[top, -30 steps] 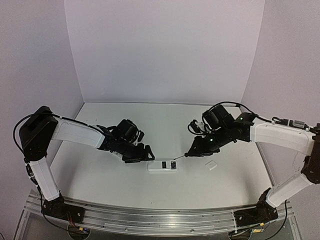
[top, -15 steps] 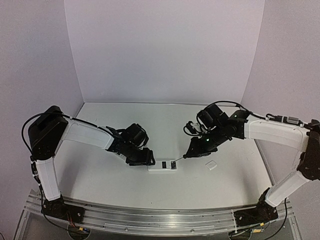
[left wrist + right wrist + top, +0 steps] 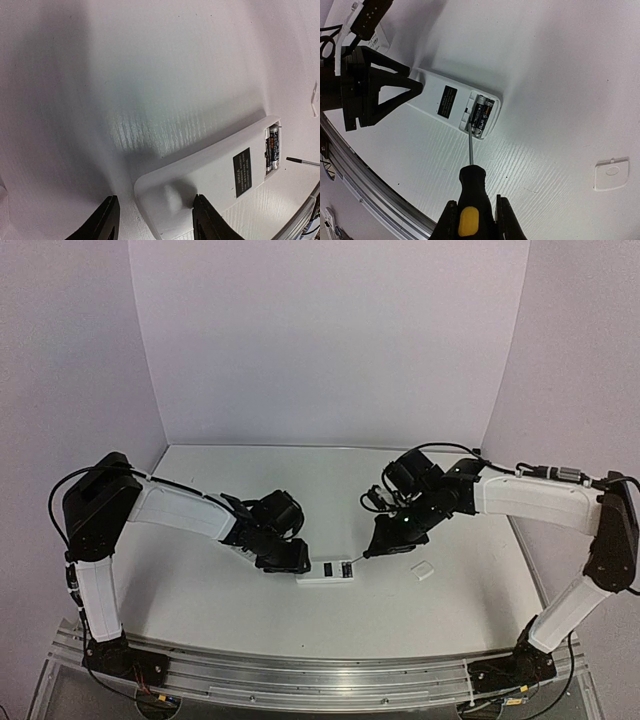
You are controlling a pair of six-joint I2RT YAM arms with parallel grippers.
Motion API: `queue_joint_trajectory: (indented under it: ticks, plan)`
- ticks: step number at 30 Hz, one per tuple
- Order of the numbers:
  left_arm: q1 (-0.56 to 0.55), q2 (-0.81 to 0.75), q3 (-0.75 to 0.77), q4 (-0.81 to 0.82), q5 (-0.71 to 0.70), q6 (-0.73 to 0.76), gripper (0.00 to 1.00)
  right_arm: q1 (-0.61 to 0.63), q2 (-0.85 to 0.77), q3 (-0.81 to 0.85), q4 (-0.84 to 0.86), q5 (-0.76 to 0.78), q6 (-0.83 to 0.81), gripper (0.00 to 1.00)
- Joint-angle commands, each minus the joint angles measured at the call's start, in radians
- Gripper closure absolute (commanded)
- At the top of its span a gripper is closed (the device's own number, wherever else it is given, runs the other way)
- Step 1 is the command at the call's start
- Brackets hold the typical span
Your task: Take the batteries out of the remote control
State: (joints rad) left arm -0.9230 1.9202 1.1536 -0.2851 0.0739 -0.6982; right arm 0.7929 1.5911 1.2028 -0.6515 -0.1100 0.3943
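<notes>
While L gripper (image 3: pixel 156 222) straddles remote control (image 3: pixel 210 172) end, fingers apart | R gripper (image 3: pixel 472 220) clamped on screwdriver (image 3: pixel 470 172) | tip just beside batteries (image 3: pixel 481 114), shaft approx along cells.

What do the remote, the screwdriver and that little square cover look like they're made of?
The remote: probably white plastic, a smooth matte shell with moulded edges. The screwdriver: the thin shiny shaft looks like metal; the black-and-yellow handle looks like plastic or rubber, can't tell which. The cover: likely matching white plastic, with a moulded round dimple.
</notes>
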Motion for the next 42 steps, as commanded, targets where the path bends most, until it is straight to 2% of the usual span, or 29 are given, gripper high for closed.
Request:
queue_joint_trajectory:
  ticks: [1,29,42]
  plan:
    - [-0.006,0.024,0.027,-0.047,-0.034,0.016,0.51,0.008,0.024,0.054,-0.008,0.005,0.03,1.0]
    - [-0.014,0.024,0.044,-0.037,-0.027,0.037,0.49,0.012,0.108,0.124,-0.099,0.029,0.075,1.0]
    - [-0.025,0.022,0.054,-0.039,-0.033,0.037,0.49,0.025,0.172,0.181,-0.181,0.097,0.08,1.0]
